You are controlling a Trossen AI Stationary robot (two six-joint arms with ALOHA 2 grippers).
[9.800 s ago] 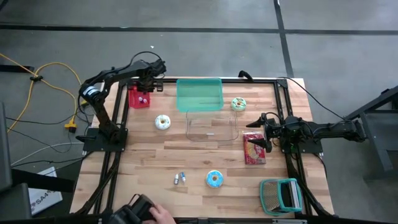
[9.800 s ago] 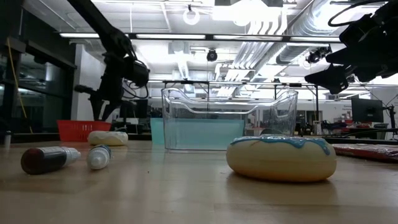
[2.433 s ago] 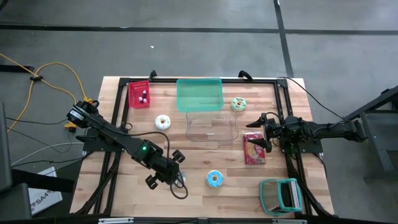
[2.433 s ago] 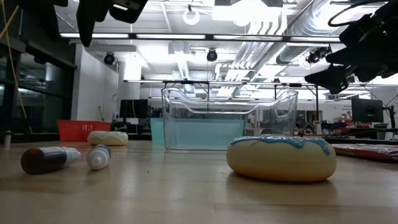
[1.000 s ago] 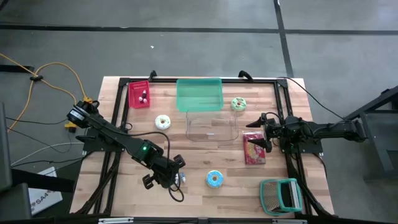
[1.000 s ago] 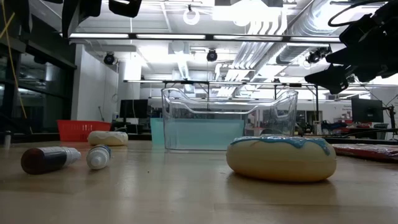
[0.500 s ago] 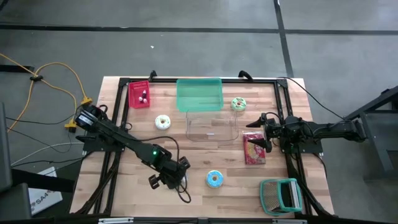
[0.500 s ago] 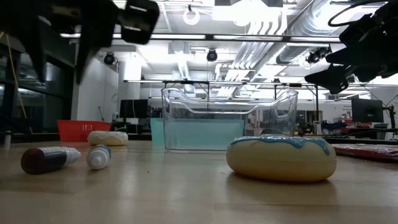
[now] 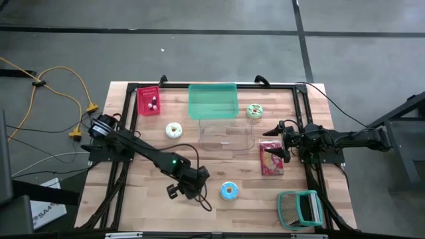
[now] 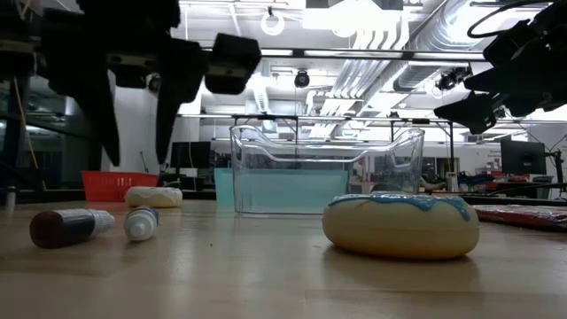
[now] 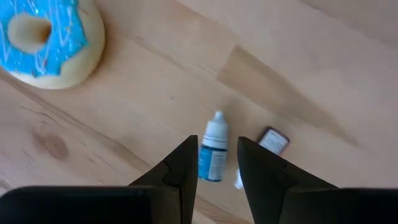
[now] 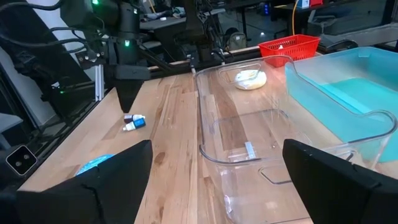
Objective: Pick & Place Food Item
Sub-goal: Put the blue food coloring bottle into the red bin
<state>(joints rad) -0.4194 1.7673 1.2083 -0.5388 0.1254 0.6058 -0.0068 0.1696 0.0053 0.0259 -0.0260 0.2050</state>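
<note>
Jaws of left gripper point(image 11: 216, 163) narrowly parted (empty) above white bottle point(image 11: 215, 147).

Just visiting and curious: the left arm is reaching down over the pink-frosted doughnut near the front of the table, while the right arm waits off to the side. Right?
Not quite. The left gripper hangs over two small bottles, not a doughnut, as the left wrist view shows; the blue-frosted doughnut lies beside them. The right arm does wait at the side.
</note>
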